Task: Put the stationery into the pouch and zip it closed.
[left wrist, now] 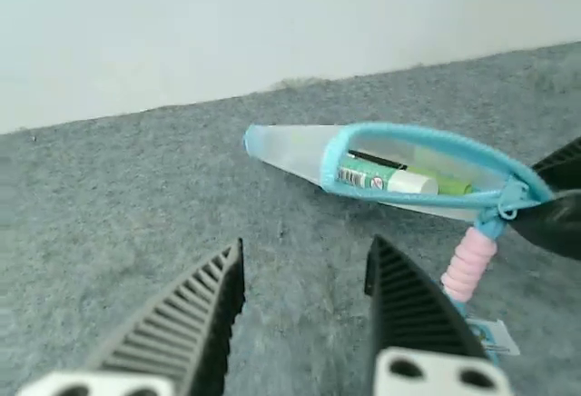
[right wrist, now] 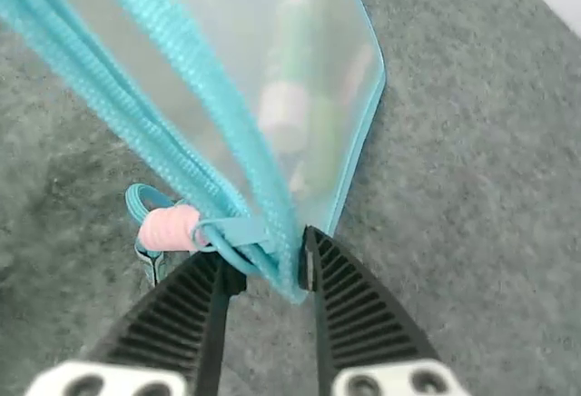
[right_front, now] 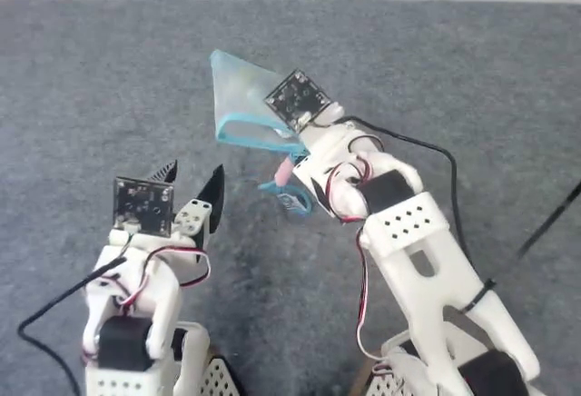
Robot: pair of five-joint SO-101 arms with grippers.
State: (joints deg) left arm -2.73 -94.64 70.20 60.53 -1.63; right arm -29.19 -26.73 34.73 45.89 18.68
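Pouch [right_front: 241,96] [left wrist: 290,151] [right wrist: 272,69]: translucent, teal zip undone, held above the grey table [right_front: 82,96] toward its far edge, about midway along.
Contents: green stick [left wrist: 399,178] and a thin dark pen.
Zip pull: pink bead [left wrist: 467,264] [right wrist: 168,228].
Right gripper [right wrist: 265,255]: clamped on the pouch's zip-end corner.
Left gripper [right_front: 193,173] [left wrist: 306,246]: jaws spread, holding nothing, nearer the front edge, apart from the pouch.
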